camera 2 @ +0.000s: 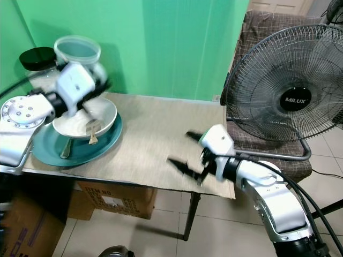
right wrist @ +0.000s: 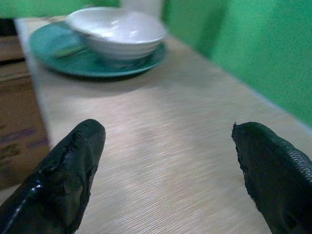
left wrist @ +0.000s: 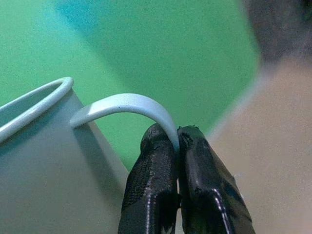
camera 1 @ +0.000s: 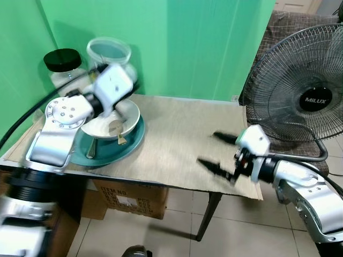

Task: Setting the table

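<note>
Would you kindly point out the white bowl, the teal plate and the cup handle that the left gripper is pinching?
white bowl (right wrist: 122,34): right wrist view, on its outer wall.
teal plate (camera 1: 131,144): left eye view, on its bare right rim.
cup handle (left wrist: 122,103): left wrist view, top of the arch.

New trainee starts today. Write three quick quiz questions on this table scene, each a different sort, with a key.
1. True or false: the left claw is shut on the pale mug's handle.
2. What does the white bowl sit on? A) teal plate B) box C) fan
3. Fill in: the right claw hovers over the table with its fingers ____.

Key: 1 true; 2 A; 3 open.
</note>
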### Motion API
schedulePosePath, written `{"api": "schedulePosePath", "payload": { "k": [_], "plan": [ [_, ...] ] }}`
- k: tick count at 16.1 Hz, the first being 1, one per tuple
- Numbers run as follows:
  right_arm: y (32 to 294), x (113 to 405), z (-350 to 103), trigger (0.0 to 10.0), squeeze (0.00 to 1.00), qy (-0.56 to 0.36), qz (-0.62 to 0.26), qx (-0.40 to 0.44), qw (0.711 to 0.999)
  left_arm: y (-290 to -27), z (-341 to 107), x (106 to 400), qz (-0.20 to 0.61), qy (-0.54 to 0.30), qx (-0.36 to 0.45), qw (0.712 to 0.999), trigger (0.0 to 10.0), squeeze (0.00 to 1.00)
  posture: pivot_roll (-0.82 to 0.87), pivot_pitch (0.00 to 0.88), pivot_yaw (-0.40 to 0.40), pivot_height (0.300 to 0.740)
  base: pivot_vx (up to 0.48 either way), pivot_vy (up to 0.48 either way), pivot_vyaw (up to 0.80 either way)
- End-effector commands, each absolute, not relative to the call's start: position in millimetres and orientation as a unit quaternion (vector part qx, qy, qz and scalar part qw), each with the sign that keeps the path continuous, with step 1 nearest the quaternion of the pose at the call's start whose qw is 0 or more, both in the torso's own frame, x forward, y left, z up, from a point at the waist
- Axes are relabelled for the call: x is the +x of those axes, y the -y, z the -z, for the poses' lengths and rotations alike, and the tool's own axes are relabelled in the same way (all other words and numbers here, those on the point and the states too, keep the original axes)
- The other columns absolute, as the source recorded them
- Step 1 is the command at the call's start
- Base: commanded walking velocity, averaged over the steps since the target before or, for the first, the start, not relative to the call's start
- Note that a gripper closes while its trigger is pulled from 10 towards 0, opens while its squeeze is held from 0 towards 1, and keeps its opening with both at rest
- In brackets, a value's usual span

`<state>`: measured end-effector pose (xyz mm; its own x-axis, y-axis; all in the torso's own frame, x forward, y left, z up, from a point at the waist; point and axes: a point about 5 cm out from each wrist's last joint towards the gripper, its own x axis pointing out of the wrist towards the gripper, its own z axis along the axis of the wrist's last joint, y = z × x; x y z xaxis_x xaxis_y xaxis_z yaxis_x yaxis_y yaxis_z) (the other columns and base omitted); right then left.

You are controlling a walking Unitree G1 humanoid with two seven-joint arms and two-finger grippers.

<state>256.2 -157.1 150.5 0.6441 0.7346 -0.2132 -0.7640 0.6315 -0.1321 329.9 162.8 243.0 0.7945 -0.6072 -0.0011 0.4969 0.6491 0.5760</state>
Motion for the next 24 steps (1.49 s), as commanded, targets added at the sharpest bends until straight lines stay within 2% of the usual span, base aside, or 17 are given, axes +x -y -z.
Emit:
{"api": "schedulePosePath", "payload": {
  "k": [1, 3, 4, 6, 7, 8, 10, 16, 18, 19, 21, 24],
  "plan": [
    [161, 263, -158, 10.0, 0.0, -0.047, -0.379, -0.113, 0.917, -157, -259, 325, 0.309, 0.147, 0.246, 0.907, 0.0, 0.0, 0.11, 0.0, 0.013, 0.74, 0.0, 0.0, 0.0],
    [163, 272, -164, 10.0, 0.0, -0.012, -0.277, -0.098, 0.956, -144, -254, 316, 0.326, 0.173, 0.164, 0.915, 0.0, 0.0, 0.11, 0.0, 0.005, 0.74, 0.0, 0.0, 0.0],
    [164, 276, -168, 10.0, 0.0, 0.014, -0.208, -0.088, 0.974, -134, -239, 309, 0.341, 0.158, 0.155, 0.914, 0.0, 0.0, 0.11, 0.0, 0.003, 0.74, 0.0, 0.0, 0.0],
    [158, 270, -166, 10.0, 0.0, 0.023, -0.16, -0.057, 0.985, -128, -217, 309, 0.315, 0.125, 0.167, 0.926, 0.0, 0.0, 0.11, 0.0, -0.002, 0.74, 0.0, 0.0, 0.0],
    [154, 266, -165, 10.0, 0.0, 0.026, -0.144, -0.065, 0.987, -126, -208, 310, 0.295, 0.115, 0.164, 0.934, 1.8, 0.0, 0.1, 0.0, -0.001, 0.74, 0.0, 0.0, 0.0],
    [150, 263, -160, 10.0, 0.0, 0.018, -0.115, -0.069, 0.991, -122, -202, 311, 0.285, 0.11, 0.161, 0.939, 10.0, 0.0, 0.08, 0.0, 0.007, 0.74, 0.0, 0.0, -0.64],
    [147, 261, -161, 10.0, 0.0, 0.024, -0.082, -0.04, 0.996, -116, -198, 309, 0.285, 0.101, 0.162, 0.939, 10.0, 0.0, 0.07, 0.0, 0.015, 0.74, 0.0, 0.0, -0.71],
    [154, 259, -163, 10.0, 0.0, 0.027, -0.058, -0.049, 0.997, -107, -198, 309, 0.281, 0.101, 0.151, 0.942, 10.0, 0.0, 0.05, 0.0, 0.028, 0.74, 0.0, 0.0, -0.79],
    [160, 263, -164, 10.0, 0.0, 0.029, -0.032, -0.097, 0.994, -127, -195, 313, 0.204, 0.082, 0.15, 0.964, 10.0, 0.0, 0.06, 0.0, 0.015, 0.74, 0.0, 0.0, -0.8],
    [161, 263, -163, 10.0, 0.0, 0.02, -0.037, -0.08, 0.996, -134, -196, 312, 0.154, 0.107, 0.153, 0.97, 10.0, 0.0, 0.06, 0.0, 0.012, 0.74, 0.0, 0.0, -0.8],
    [164, 263, -165, 10.0, 0.0, 0.022, -0.026, -0.071, 0.997, -139, -194, 312, 0.103, 0.105, 0.114, 0.982, 10.0, 0.0, 0.05, 0.0, 0.008, 0.74, 0.0, 0.0, -0.8],
    [166, 264, -166, 10.0, 0.0, 0.022, -0.013, -0.054, 0.998, -134, -195, 309, 0.109, 0.114, 0.06, 0.986, 10.0, 0.0, 0.04, 0.0, 0.005, 0.74, 0.0, 0.0, -0.8]
  ]
}}
